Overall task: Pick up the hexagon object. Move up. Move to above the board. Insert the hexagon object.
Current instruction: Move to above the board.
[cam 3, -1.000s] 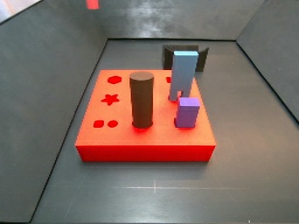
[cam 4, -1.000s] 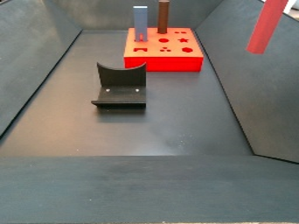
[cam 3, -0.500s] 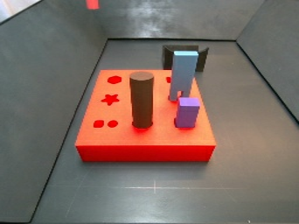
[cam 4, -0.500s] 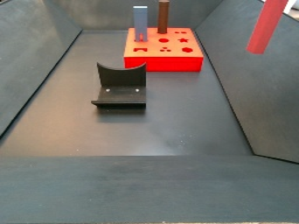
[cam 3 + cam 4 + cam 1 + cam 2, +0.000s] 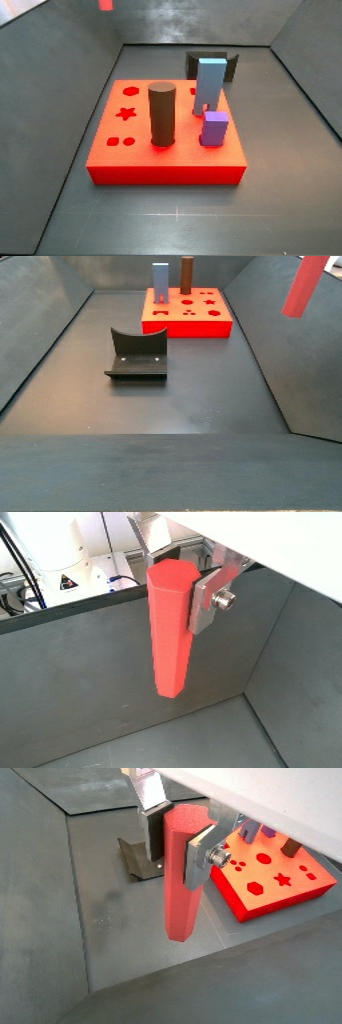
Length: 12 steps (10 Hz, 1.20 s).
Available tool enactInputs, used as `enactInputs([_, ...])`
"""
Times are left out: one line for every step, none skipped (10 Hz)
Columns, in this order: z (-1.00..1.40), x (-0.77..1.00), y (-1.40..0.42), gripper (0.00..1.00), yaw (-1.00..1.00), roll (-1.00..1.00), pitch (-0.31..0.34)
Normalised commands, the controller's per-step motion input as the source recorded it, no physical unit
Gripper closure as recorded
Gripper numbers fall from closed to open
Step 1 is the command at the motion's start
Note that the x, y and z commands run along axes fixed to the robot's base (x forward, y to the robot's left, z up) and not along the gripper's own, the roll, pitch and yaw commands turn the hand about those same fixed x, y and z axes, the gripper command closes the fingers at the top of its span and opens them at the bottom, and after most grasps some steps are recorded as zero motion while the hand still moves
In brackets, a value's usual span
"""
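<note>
Gripper (image 5: pixel 183 592) high above the floor, clamped on the hexagon rod (image 5: pixel 170 637) near its top, well off from the board (image 5: pixel 283 881). Rod looks stiff, smooth, likely light; the flat faces suit this grip.

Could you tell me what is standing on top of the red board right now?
On the board stand a dark cylinder, a light blue block and a small purple block. The holes beneath them are covered. The hexagon rod is in the gripper, off the board.
</note>
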Motion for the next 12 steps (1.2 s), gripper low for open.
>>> enactInputs([0.03,-0.42,0.01,1.00,-0.01,0.02,0.060])
enactInputs([0.03,-0.42,0.01,1.00,-0.01,0.02,0.060])
enactInputs([0.03,-0.42,0.01,1.00,-0.01,0.02,0.060])
enactInputs([0.03,-0.42,0.01,1.00,-0.01,0.02,0.060])
enactInputs([0.03,-0.42,0.01,1.00,-0.01,0.02,0.060])
enactInputs([0.03,-0.42,0.01,1.00,-0.01,0.02,0.060])
enactInputs([0.03,-0.42,0.01,1.00,-0.01,0.02,0.060])
enactInputs([0.03,-0.42,0.01,1.00,-0.01,0.02,0.060])
enactInputs([0.03,-0.42,0.01,1.00,-0.01,0.02,0.060])
enactInputs([0.03,-0.42,0.01,1.00,-0.01,0.02,0.060])
enactInputs([0.03,-0.42,0.01,1.00,-0.01,0.02,0.060])
enactInputs([0.03,-0.42,0.01,1.00,-0.01,0.02,0.060])
